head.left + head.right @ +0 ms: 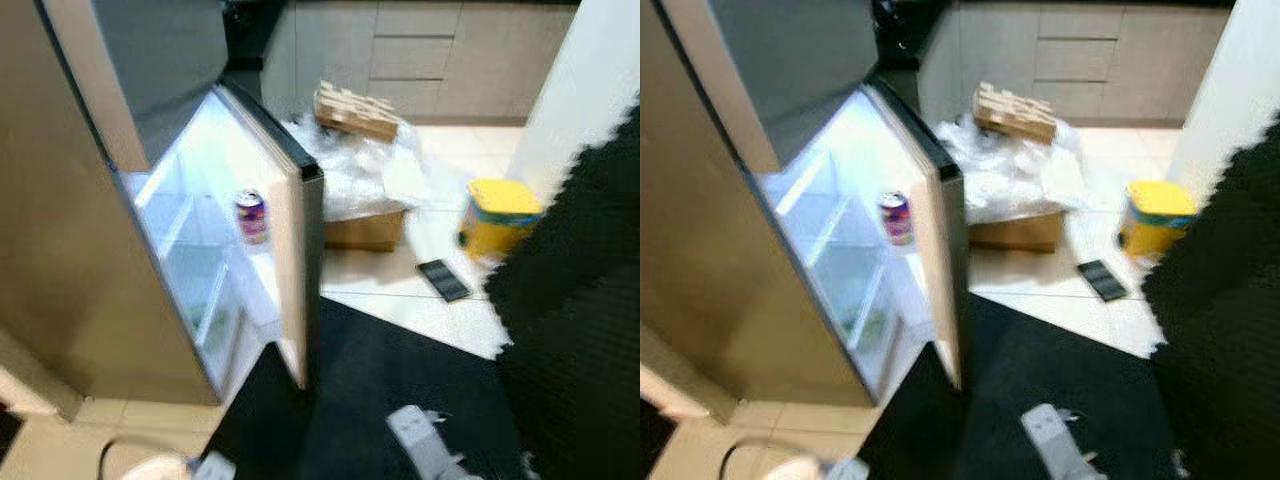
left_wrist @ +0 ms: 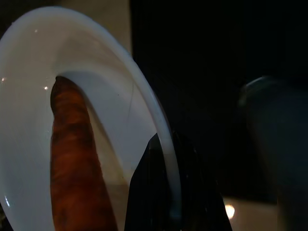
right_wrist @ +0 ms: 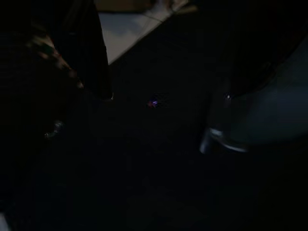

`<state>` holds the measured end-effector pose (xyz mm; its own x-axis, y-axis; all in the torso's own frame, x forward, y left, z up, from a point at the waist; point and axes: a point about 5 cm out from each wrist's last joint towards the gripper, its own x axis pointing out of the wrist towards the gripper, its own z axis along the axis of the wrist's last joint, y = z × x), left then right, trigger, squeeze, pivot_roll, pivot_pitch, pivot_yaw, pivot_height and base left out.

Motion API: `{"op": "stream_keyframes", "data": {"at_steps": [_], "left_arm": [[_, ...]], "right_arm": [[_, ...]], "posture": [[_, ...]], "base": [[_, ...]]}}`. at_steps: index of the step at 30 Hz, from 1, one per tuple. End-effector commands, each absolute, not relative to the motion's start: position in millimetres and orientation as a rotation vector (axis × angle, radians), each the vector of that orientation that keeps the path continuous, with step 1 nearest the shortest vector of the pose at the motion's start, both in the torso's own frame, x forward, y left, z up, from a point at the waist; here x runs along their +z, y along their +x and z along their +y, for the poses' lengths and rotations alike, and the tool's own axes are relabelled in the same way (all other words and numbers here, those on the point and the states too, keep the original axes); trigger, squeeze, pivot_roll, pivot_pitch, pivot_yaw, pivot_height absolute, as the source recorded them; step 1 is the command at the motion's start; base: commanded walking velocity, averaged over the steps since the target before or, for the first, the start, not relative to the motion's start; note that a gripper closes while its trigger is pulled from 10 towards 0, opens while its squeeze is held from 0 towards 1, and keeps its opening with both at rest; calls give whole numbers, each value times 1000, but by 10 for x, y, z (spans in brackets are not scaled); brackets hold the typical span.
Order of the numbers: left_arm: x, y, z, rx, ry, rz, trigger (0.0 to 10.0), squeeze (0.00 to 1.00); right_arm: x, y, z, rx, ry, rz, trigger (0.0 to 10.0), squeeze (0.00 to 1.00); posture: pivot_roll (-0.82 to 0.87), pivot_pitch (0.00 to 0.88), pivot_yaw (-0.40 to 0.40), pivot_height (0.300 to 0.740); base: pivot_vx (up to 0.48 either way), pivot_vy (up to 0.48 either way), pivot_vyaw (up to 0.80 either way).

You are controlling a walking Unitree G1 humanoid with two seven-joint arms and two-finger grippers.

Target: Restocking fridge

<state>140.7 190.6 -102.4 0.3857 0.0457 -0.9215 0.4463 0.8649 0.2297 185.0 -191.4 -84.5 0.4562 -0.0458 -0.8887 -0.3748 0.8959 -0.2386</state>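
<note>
Fridge (image 1: 60, 260) with door (image 1: 290, 230) open, can (image 1: 251, 215) on door shelf; left tool (image 2: 166, 192) clamped on white plate (image 2: 29, 62) bearing carrot (image 2: 74, 163); right tool's state cannot be told

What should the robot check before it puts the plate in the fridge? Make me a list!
1. Fridge door open: ok.
2. Plate held by the left tool: ok, a black finger sits on its rim.
3. Carrot resting on the plate: ok.
4. Free shelf room beside the can: ok, the lit shelves look mostly bare.
5. Floor path clear: ok, a box, a yellow tub and a small dark object lie on the floor beyond the open door.
6. Right tool free: cannot tell, too dark.
</note>
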Motion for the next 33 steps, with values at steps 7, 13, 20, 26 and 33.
{"op": "stream_keyframes", "data": {"at_steps": [7, 13, 20, 26, 33], "left_arm": [[-1065, 1242, 2007, -259, 503, 1216, 10000, 0], [-1066, 1241, 2002, -259, 502, 1216, 10000, 0], [-1060, 1260, 2001, -238, 488, 1205, 10000, 0], [-1059, 1266, 1994, -238, 481, 1203, 10000, 0], [-1053, 1280, 2005, -236, 482, 1200, 10000, 0]], "right_arm": [[-834, 1902, -1787, 241, -424, 1066, 10000, 0], [-831, 1910, -1780, 243, -425, 1065, 10000, 0], [-825, 1923, -1775, 240, -421, 1059, 10000, 0], [-823, 1928, -1769, 240, -420, 1053, 10000, 0], [-797, 1969, -1741, 236, -388, 980, 10000, 0]], "posture": [[-135, 0, 34, 740], [-136, 0, 34, 740], [-139, 0, 33, 740], [-139, 0, 33, 740], [-140, 0, 30, 740]], "base": [[269, 0, 0], [269, 0, 0], [73, 0, 0], [0, 0, 0], [0, 0, 0]]}}
